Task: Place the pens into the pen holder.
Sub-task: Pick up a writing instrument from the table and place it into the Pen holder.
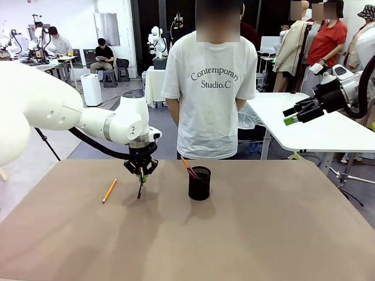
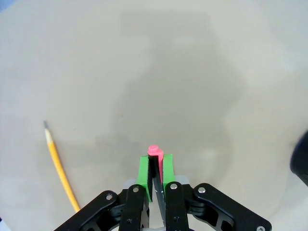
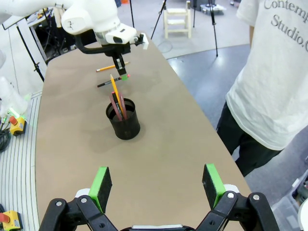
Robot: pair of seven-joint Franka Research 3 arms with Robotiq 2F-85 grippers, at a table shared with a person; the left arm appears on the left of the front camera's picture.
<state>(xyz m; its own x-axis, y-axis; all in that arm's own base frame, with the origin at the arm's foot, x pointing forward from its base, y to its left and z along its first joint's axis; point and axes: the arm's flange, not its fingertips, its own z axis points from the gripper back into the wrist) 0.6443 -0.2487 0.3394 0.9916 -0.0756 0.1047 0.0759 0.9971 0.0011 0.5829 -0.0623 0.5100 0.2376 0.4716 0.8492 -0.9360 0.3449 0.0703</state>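
Observation:
My left gripper [image 1: 140, 170] is shut on a dark pen with a red end [image 1: 140, 188]. The pen hangs nearly upright, its lower tip at or just above the brown table. In the left wrist view the pen's pink-red end [image 2: 154, 150] pokes out between the green pads [image 2: 144, 174]. A yellow pencil [image 1: 109, 190] lies flat on the table to the gripper's left, also seen from the left wrist [image 2: 60, 168]. The black mesh pen holder [image 1: 199, 184] stands mid-table, to the right of that gripper, with an orange pen [image 3: 114, 89] and a reddish one [image 3: 116, 103] leaning inside. My right gripper [image 3: 156, 185] is open and holds nothing, raised far off to the right [image 1: 287, 117].
A person in a white T-shirt [image 1: 214, 88] stands at the table's far edge, behind the holder. A white table [image 1: 316, 126] stands at the back right, under the right arm. The brown table [image 1: 246, 240] is bare on the near side and to the right.

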